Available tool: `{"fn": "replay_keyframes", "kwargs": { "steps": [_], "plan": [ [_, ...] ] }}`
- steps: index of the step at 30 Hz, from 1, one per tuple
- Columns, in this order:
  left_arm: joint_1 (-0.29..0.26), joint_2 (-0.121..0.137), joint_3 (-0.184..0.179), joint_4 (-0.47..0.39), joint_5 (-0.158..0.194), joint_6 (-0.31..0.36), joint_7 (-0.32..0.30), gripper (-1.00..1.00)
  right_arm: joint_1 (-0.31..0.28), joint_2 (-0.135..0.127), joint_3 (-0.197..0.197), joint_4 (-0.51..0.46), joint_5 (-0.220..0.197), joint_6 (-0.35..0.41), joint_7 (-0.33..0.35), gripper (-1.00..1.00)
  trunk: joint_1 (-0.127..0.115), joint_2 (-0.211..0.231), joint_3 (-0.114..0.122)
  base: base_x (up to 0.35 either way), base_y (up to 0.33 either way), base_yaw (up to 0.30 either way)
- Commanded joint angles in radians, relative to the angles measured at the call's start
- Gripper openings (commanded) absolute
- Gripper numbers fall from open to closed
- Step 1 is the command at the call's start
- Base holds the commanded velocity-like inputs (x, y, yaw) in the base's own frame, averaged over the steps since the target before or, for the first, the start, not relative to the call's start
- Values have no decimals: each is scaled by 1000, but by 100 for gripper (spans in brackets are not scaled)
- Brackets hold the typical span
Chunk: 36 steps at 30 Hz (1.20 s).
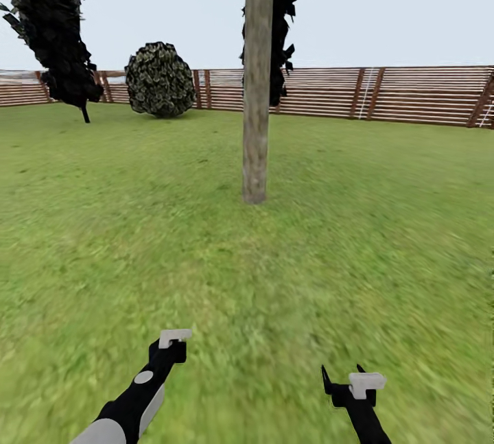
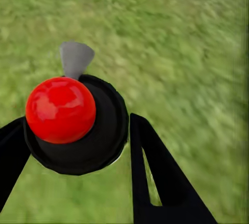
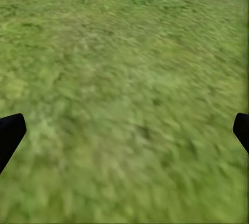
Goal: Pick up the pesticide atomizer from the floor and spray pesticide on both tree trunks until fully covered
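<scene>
Pesticide atomizer [image 2: 72,125] clamped in left pincer [image 2: 78,146], right pincer [image 3: 124,130] spread, empty

Red-capped atomizer [image 2: 72,125] (gripped); upright trunk [image 1: 257,80]

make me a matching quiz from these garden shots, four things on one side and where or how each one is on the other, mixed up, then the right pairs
Things:
1. small black pesticide atomizer with a red ball top
2. thick grey-brown mottled tree trunk
3. round dark leafy bush
4. right hand

Places or states:
A. by the brown slatted wooden fence
B. open over bare grass
C. between the fingers of the left hand
D. upright mid-lawn, ahead of the robot

Pairs: 1-C, 2-D, 3-A, 4-B
</scene>
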Motion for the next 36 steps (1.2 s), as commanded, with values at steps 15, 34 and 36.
{"fn": "replay_keyframes", "kwargs": {
  "steps": [15, 34, 36],
  "plan": [
    [-1, 0, 0, 0, 0, 0, 0, -100, 0, 1, 3, -2, 1, -1, 0, 100, 0, 0, -15, 341, -57, -158],
    [-1, 0, 0, 0, 0, 0, 0, -100, 0, 1, 5, -2, 5, -2, 0, 100, 0, 0, -15, 341, 0, -1],
    [-1, 0, 0, 0, 0, 0, 0, -100, 0, 1, 5, -2, 5, -2, 0, 100, 0, 0, -15, 341, 0, 0]
  ]
}}
